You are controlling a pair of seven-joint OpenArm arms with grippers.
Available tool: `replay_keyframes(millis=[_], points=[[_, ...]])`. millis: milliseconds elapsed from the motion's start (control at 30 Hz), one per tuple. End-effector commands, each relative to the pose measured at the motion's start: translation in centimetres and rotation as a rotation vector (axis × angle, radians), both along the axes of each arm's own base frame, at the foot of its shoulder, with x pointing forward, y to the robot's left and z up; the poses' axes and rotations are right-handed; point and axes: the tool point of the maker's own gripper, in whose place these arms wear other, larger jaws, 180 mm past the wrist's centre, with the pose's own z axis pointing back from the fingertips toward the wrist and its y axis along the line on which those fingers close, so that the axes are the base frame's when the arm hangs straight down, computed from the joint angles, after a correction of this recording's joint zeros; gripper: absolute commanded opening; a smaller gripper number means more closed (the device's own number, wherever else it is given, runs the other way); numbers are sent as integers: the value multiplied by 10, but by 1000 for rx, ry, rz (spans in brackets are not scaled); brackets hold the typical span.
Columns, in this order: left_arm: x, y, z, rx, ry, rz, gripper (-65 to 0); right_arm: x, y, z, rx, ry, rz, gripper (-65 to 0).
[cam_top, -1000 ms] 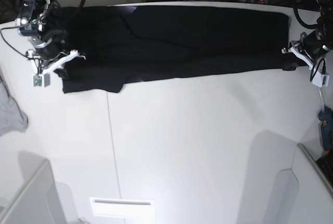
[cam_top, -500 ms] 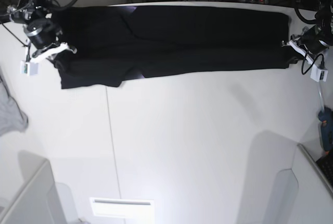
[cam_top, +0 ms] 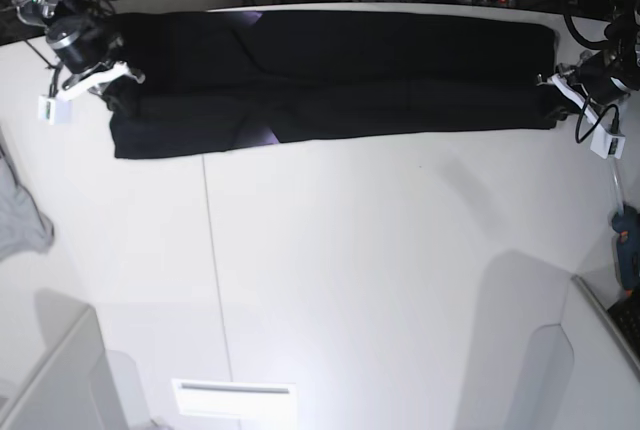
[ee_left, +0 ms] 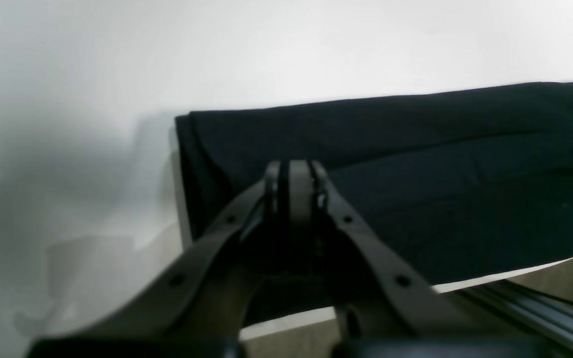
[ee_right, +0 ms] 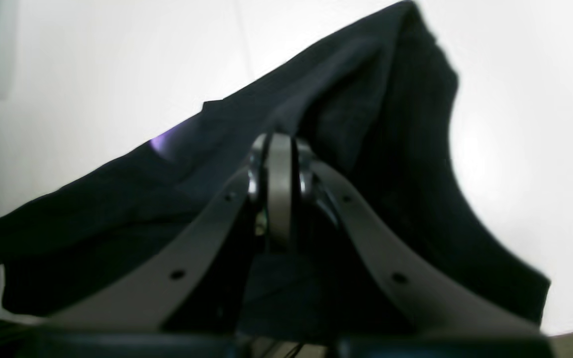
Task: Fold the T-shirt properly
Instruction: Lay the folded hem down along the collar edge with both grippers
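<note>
Base view: the shirt [cam_top: 330,75] is a long flat black band running left-right along the table's [cam_top: 380,270] far edge, with the right gripper [cam_top: 108,88] on its left end and the left gripper [cam_top: 556,85] on its right end. Left wrist: jaws pinched shut on soft, matte cloth, band stretching away rightward. Right wrist: jaws clamped on a bunched, ridged fold, purple print [ee_right: 163,143] peeking out.

My left gripper [cam_top: 556,85] sits at the right edge of the base frame, jaws pressed together. My right gripper [cam_top: 118,88] sits at the upper left, jaws likewise closed tight, with its arm reaching in from the top corner.
</note>
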Motion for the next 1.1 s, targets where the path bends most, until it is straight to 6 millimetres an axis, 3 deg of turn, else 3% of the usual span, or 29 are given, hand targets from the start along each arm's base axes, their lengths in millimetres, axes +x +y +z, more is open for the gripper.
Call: replay_keyframes(millis=[0, 233, 1067], points=[[5, 3, 9, 16, -27, -16, -650, 1, -8, 10, -18, -33, -9, -650], [6, 3, 10, 18, -29, -17, -650, -9, -22, 12, -30, -19, -44, -650], [-13, 3, -2, 20, 52, -25, -650, -45, -20, -6, -31, 85, -38, -650]])
